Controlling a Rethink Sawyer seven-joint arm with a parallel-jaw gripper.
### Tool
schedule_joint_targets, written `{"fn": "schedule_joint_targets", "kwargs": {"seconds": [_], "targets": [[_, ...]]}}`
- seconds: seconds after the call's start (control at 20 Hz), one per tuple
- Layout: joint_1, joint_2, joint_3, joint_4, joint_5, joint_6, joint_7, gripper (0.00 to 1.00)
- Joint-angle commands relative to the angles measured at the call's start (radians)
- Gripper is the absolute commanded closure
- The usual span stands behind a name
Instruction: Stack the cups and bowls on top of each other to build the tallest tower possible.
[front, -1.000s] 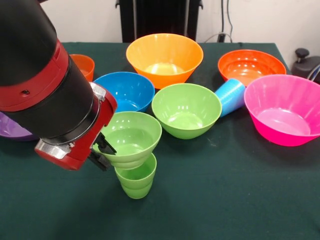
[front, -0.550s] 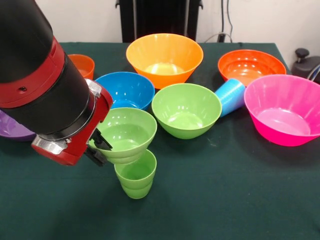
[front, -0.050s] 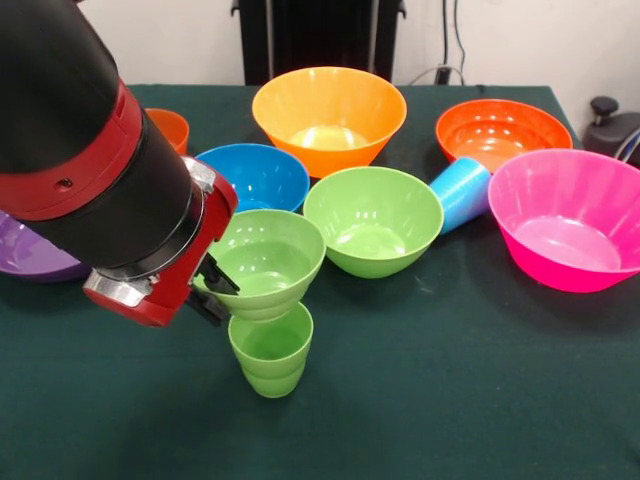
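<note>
My gripper (front, -0.050s: 212, 290) is shut on the left rim of a small green bowl (front, -0.050s: 265, 262) and holds it slightly tilted. Just below and in front of it, a lime green cup (front, -0.050s: 270, 352) stands upright on the table. The bowl's base overlaps the cup's far rim; I cannot tell whether they touch. A light blue cup (front, -0.050s: 461, 192) lies on its side between a larger green bowl (front, -0.050s: 372, 220) and a pink bowl (front, -0.050s: 570, 222). A blue bowl (front, -0.050s: 252, 180), a yellow-orange bowl (front, -0.050s: 328, 115) and an orange bowl (front, -0.050s: 500, 132) stand farther back.
A purple bowl (front, -0.050s: 28, 258) is partly hidden behind the arm at the left edge. A small orange bowl (front, -0.050s: 168, 128) sits at the back left. The dark green table (front, -0.050s: 450, 400) stretches across the front. A black object (front, -0.050s: 612, 125) sits off the table's right corner.
The arm first drew the green bowl a little left, then carried it right, so it now hangs closer over the lime green cup. Everything else stayed put.
</note>
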Motion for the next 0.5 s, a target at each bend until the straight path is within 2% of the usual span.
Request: {"fn": "schedule_joint_targets", "kwargs": {"seconds": [0.05, 0.2, 0.35, 0.5], "targets": [[0.042, -0.015, -0.195, 0.031, 0.045, -0.096, 0.290, 1.00], [0.039, -0.027, -0.234, 0.061, 0.091, -0.114, 0.320, 1.00], [0.047, -0.031, -0.255, 0.052, 0.113, -0.125, 0.321, 1.00], [0.074, -0.025, -0.243, -0.009, 0.100, -0.120, 0.282, 1.00]]}}
